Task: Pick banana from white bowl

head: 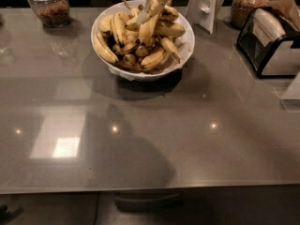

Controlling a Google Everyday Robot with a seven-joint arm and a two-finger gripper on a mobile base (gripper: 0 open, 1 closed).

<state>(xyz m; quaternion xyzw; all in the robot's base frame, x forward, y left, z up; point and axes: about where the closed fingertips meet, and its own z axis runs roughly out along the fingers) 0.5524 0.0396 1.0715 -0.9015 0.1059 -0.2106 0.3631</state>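
Tool above bowl, apparently over banana

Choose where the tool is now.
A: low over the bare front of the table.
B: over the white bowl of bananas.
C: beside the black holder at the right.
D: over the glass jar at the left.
B: the tool hangs at the top edge, above the white bowl and the banana.
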